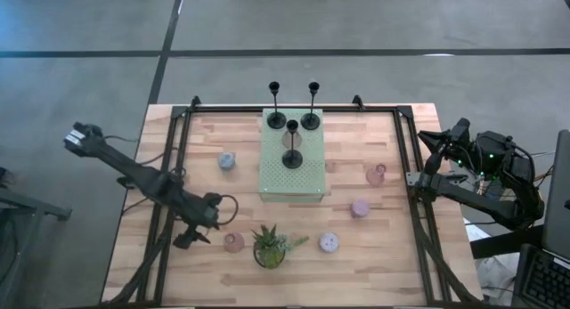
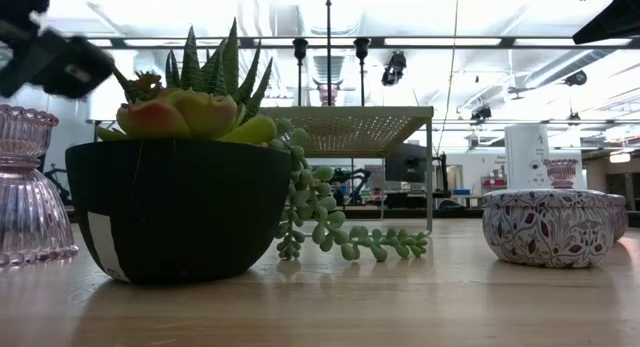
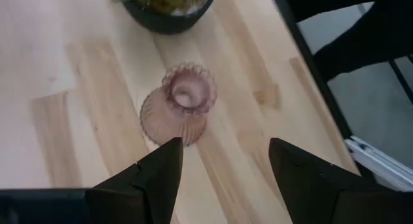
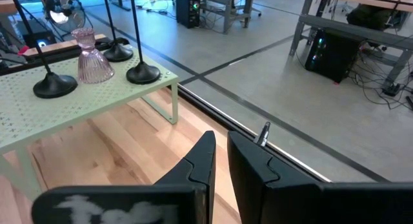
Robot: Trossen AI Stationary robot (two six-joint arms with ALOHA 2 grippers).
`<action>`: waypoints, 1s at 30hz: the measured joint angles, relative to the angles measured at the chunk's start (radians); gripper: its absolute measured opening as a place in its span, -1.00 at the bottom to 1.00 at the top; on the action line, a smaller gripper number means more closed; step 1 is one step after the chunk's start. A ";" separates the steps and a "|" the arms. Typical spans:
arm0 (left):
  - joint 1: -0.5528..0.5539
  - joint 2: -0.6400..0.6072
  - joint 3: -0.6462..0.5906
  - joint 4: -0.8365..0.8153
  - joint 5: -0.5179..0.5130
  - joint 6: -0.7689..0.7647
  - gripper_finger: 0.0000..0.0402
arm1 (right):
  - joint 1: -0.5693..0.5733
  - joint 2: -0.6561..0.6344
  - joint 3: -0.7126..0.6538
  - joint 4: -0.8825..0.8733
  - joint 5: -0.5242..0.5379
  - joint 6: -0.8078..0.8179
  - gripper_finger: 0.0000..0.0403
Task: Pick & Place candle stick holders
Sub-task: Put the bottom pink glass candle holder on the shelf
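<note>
Three black candlestick holders (image 1: 292, 142) and one pink glass holder (image 4: 93, 57) on green perforated shelf (image 1: 291, 186). Left gripper (image 3: 224, 161) jaws partly open over another pink holder (image 3: 179, 103); right gripper (image 4: 220, 157) jaws nearly closed, empty.

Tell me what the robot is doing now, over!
Left hand open, over the pink glass holder. Right hand shut, waiting at the table's right edge. Potted plant sits close beside the holder.
</note>
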 joint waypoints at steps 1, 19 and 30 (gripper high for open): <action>0.000 0.009 -0.022 0.028 -0.001 -0.012 0.16 | 0.000 0.000 0.000 0.000 0.000 0.000 -0.83; 0.000 0.037 -0.296 0.529 -0.093 -0.009 0.16 | 0.000 0.000 0.000 0.000 0.000 0.000 -0.83; 0.000 0.112 -0.318 0.670 -0.097 0.104 0.16 | 0.000 0.000 0.000 0.000 0.000 0.000 -0.83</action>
